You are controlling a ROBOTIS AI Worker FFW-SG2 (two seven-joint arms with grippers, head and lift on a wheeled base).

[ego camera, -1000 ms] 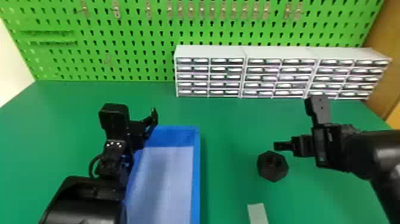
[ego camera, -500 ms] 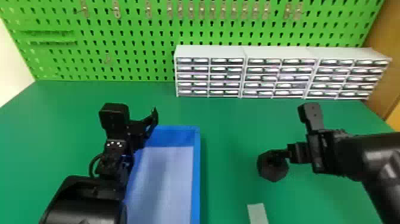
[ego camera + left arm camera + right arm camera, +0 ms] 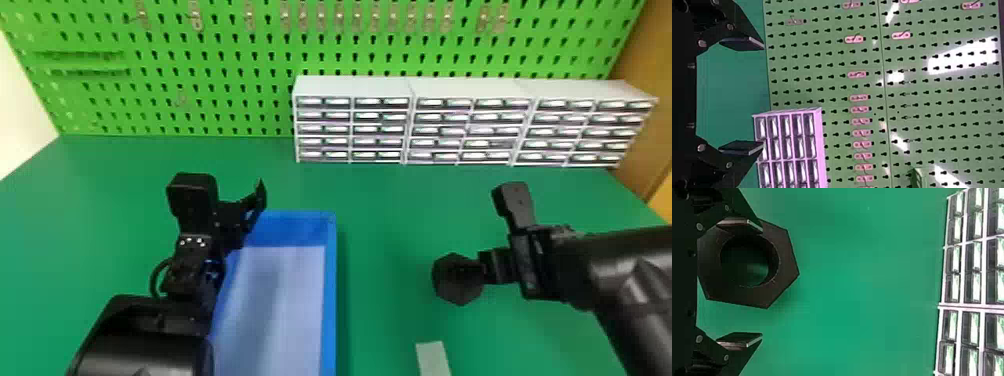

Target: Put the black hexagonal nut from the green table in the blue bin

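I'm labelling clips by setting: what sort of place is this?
Probably a workshop or lab workbench: a green pegboard with hooks, small-parts drawer cabinets and a green table.

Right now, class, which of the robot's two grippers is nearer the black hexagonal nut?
The right gripper, open close by the nut; the left gripper is away by the blue bin.

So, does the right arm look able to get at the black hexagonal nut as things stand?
Probably yes, after a small sideways shift: the open right gripper is at the black hexagonal nut with nothing between, but one finger overlaps the nut's ring while the other stands clear of it.
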